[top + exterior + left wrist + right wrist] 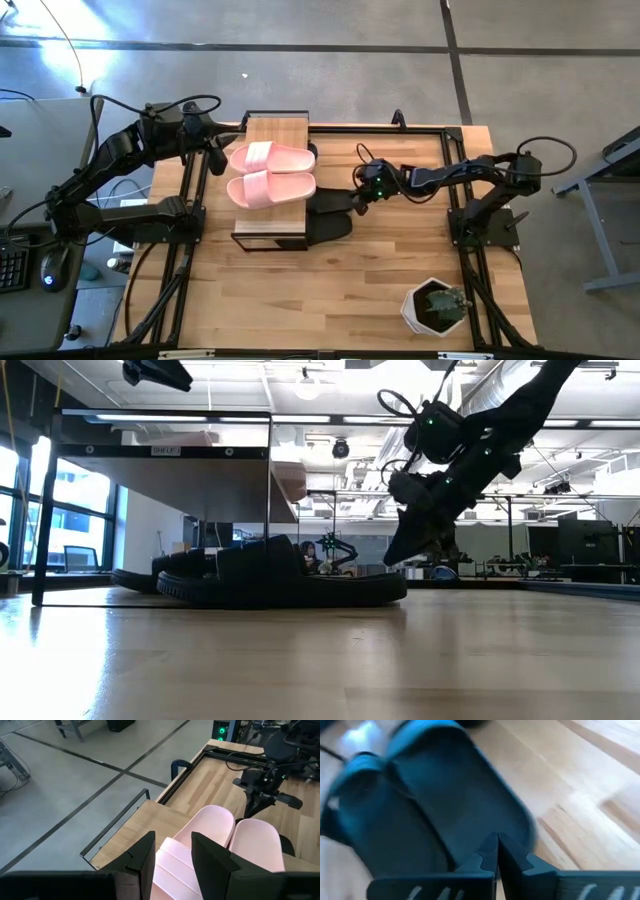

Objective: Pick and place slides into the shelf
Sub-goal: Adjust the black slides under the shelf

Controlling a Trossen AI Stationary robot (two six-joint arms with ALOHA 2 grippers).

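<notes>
The shelf (275,130) stands at the table's far middle, and its plank shows high up in the low view (160,450). A pale pink pair (270,188) lies side by side on its top. Black slides (330,228) lie on the tabletop under the shelf, their ends sticking out toward the right (280,585). My right gripper (357,203) is shut and hovers over the end of one black slide (445,805); the low view shows a gap below its tip (392,555). My left gripper (172,860) is open and hangs above the pink pair's left end (210,825).
A white pot with a small plant (437,305) sits near the table's right near corner. Black frame rails (185,250) run along the table's left and right sides. Bare wood lies between the shelf and the near edge. A person (305,555) shows far off in the room.
</notes>
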